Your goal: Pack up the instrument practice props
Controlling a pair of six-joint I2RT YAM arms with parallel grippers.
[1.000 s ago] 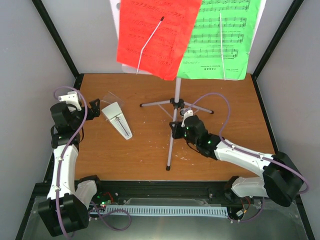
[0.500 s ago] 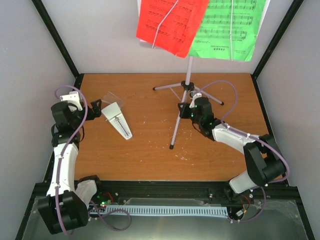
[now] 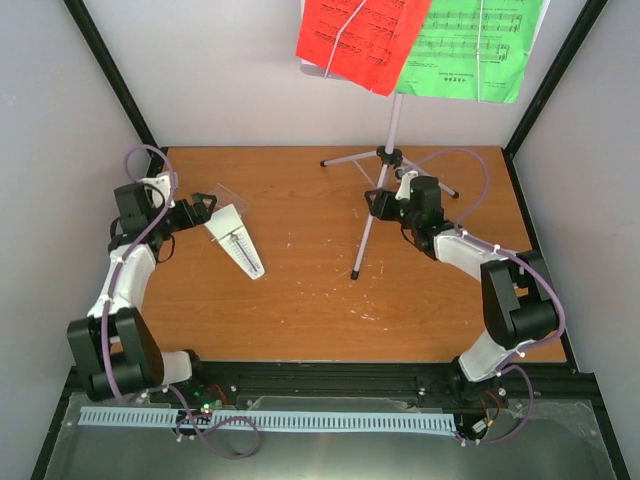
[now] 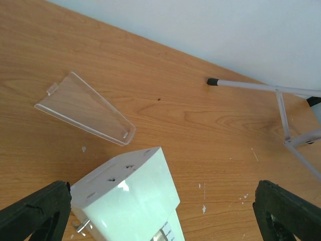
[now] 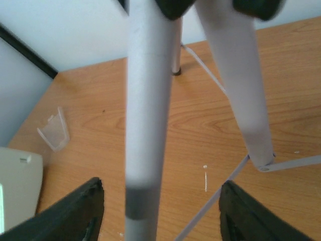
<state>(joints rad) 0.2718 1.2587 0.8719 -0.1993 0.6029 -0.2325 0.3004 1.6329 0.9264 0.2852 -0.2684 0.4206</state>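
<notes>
Music stand (image 3: 394,122) upright at far right of table (image 3: 300,310), red page (image 3: 360,35) and green page (image 3: 480,45) on it. Right gripper (image 3: 378,202) at its tripod leg. Left gripper (image 3: 203,208) just beside the lying metronome (image 3: 237,240).

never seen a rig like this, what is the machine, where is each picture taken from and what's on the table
Two robot arms are bolted at the near edge of a table. One picture looks down from above and behind them; the other two come from wrist cameras, with each end effector's dark fingers at the bottom. On the table: a music stand with a red page and a green page, a white metronome and a clear cover. The left end effector is open, the metronome's end between its fingers. The right end effector straddles a stand tube; whether it grips is unclear.
</notes>
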